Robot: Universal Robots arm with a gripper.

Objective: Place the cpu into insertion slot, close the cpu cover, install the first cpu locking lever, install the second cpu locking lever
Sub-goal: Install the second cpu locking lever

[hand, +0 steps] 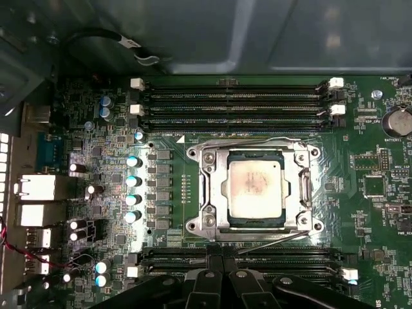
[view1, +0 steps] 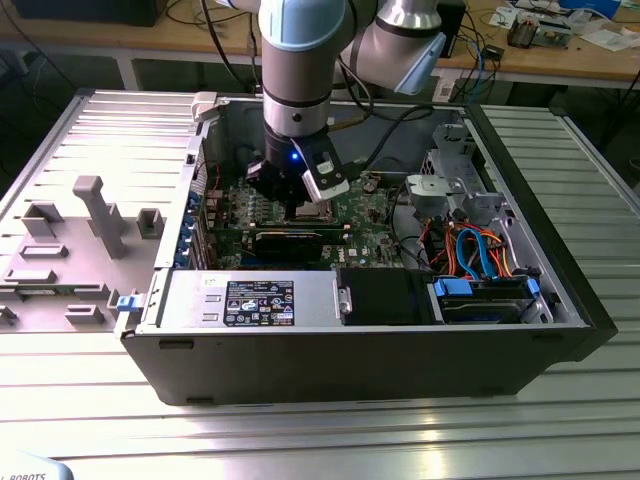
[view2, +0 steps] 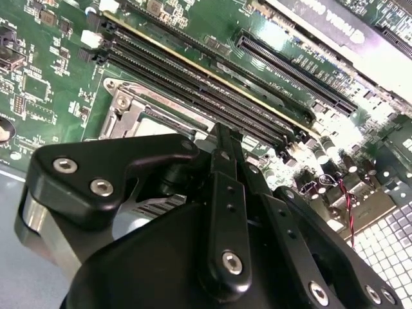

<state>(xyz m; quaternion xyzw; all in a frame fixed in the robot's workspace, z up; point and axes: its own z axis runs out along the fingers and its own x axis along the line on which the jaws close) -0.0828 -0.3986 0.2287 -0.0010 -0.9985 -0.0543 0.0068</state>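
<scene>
The dull silver cpu (hand: 255,187) is sitting in the insertion slot (hand: 212,164) mid-frame, the shiny cpu cover (hand: 301,188) lying closed; the black end effector (hand: 222,267) is hovering below, fingers pressed together.

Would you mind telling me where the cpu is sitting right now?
In the first wrist view the cpu lies seated in the insertion slot, framed by the closed cpu cover, between two banks of long memory slots on the green motherboard.
</scene>
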